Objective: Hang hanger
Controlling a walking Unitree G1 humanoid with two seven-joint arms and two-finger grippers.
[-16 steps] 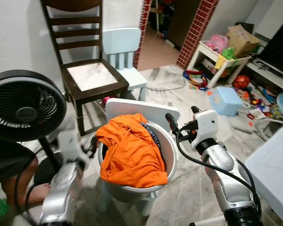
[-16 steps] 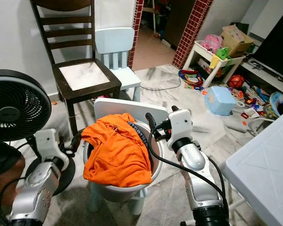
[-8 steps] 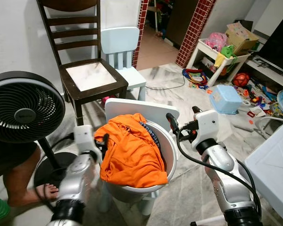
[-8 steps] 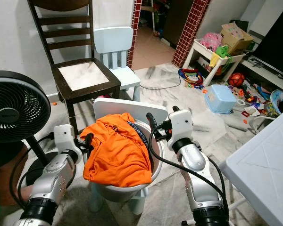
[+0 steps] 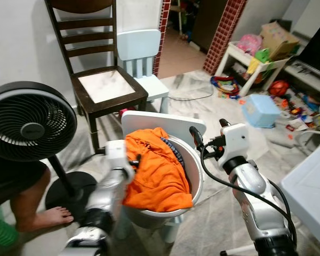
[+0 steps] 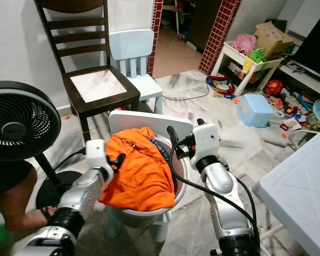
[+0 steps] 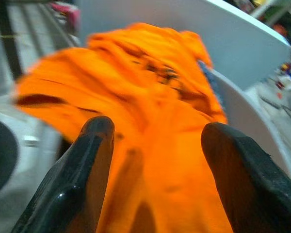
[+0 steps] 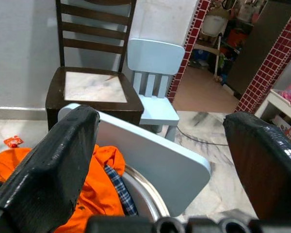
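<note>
**Left pincer spread at the orange garment; right pincer spread above the basket rim**

The left pincer (image 7: 150, 145) is released, its two black fingers (image 7: 82, 179) set wide apart. It sits at the near left side of the orange garment (image 6: 141, 173), which is heaped in a white laundry basket (image 6: 178, 176). In the left wrist view the orange cloth lies between and just beyond the fingertips, blurred, so I cannot tell whether either finger touches it. In the head views the left arm reaches up from below, with its wrist against the left edge of the heap.

The right pincer (image 8: 169, 165) is also released, fingers wide, holding nothing. It hovers at the right side of the basket, just above the rim, aimed across the basket toward the chairs. Through its gap the right wrist view shows a pale blue board (image 8: 150, 165) leaning at the far side of the basket, a strip of blue checked cloth (image 8: 119, 191) beside the orange garment, and further back a dark wooden chair (image 8: 87, 77) and a small pale blue child's chair (image 8: 155, 82).

No hanger can be made out; the orange garment and checked cloth cover the basket's contents, and dark streaks on the orange cloth in the left wrist view are too blurred to identify.

The basket rests on a small pale stool on the floor. A black standing fan (image 5: 29, 128) is to the robot's left, with a person's bare foot (image 5: 45, 217) on the floor near its base. Toys lie scattered on the floor at far right.
</note>
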